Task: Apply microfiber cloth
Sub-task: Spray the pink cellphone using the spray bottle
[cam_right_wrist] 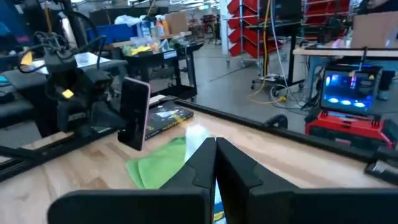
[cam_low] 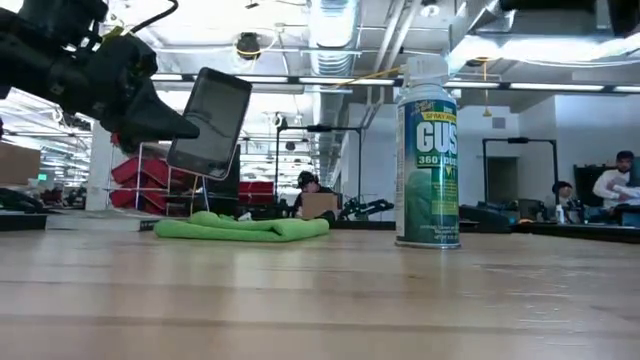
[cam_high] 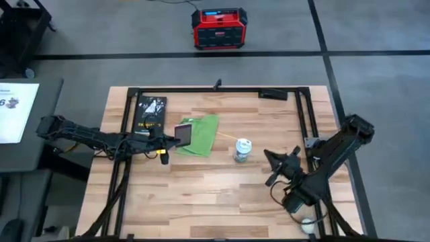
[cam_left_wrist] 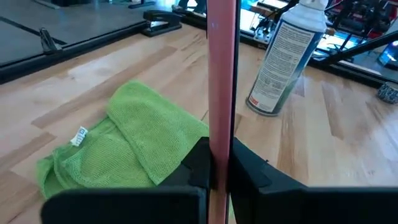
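The lime-green microfiber cloth [cam_high: 200, 135] lies folded and flat on the table, left of centre; it also shows in the low view [cam_low: 240, 228] and the left wrist view [cam_left_wrist: 124, 146]. My left gripper [cam_high: 173, 137] reaches in from the table's left and is shut on a phone [cam_low: 210, 122] with a pink edge, held just above the cloth's left side. My right gripper [cam_high: 270, 158] hovers shut over the table's right half, near a spray can [cam_high: 242, 150], and touches nothing. My left gripper pinches the phone between its two fingers [cam_left_wrist: 198, 167], one on each flat face, at the middle of the phone's long side edge. The fingers come roughly level from the table's left. The phone is lifted clear of cloth and table and leans in the low view, one end up.
A black book with yellow lettering [cam_high: 150, 113] lies at the far left of the table. The white and green spray can [cam_low: 428, 150] stands upright right of the cloth. A black frame [cam_high: 215, 89] runs along the table's far and side edges. Bare wood lies toward the near edge.
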Controlling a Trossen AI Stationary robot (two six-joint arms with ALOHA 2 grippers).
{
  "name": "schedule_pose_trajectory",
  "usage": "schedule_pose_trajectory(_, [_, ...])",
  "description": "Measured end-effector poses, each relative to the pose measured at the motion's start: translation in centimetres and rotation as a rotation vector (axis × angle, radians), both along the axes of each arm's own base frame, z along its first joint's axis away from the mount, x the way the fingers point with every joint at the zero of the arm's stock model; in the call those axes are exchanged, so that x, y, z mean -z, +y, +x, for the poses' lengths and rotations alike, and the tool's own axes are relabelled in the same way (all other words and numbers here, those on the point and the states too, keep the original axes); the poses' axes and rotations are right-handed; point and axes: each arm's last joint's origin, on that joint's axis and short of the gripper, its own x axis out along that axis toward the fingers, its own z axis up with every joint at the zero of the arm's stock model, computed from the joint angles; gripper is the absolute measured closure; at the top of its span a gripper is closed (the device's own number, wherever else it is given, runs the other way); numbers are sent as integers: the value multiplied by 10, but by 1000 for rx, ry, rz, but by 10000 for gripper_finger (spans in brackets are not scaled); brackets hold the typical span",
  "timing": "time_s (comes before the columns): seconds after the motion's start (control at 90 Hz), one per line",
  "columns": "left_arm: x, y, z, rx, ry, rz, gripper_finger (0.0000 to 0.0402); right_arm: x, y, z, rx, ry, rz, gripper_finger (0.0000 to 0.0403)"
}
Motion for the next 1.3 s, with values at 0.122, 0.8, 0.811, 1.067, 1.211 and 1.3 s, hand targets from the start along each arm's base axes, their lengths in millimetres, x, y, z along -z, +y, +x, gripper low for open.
schedule_pose_trajectory(0.122, [0,2,0,-15,-1,1,395,-20,-15,-12,4,47,14,403])
schedule_pose_trajectory(0.8, [-1,6,1,-33,-8,18,395,-100,-105,-5,-295,361,102,403])
schedule_pose_trajectory(0.811, [-2,6,1,-33,-9,19,395,-100,-107,-4,-297,368,105,403])
schedule_pose_trajectory(1.067, [-6,13,6,-72,-57,69,395,-89,-147,20,-357,492,185,403])
schedule_pose_trajectory(1.211, [-2,21,9,-119,-27,73,395,-86,-156,31,-408,497,209,403])
schedule_pose_trajectory(1.3, [-1,25,12,-142,-27,97,395,-86,-158,35,-411,509,221,403])
